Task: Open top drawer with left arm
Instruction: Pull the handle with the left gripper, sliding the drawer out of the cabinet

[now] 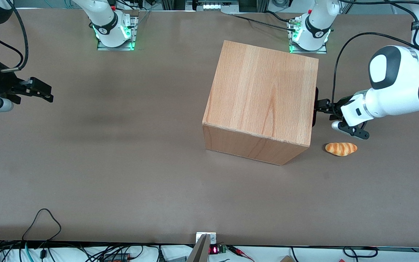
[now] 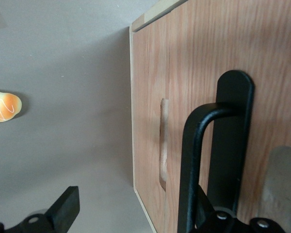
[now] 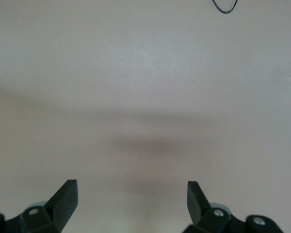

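Brown table (image 1: 122,163): one wooden box (image 1: 264,94), one bread roll (image 1: 340,148); end effector (image 1: 322,106) open around top drawer handle (image 2: 196,160).

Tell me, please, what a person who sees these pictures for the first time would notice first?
First, the big wooden box standing in the middle of the brown table, its plain top facing up. Next, the white left arm reaching in from the working arm's end, its hand at the black handle of the top drawer. Last, a small orange bread roll on the table beside the box, nearer the front camera than the hand.
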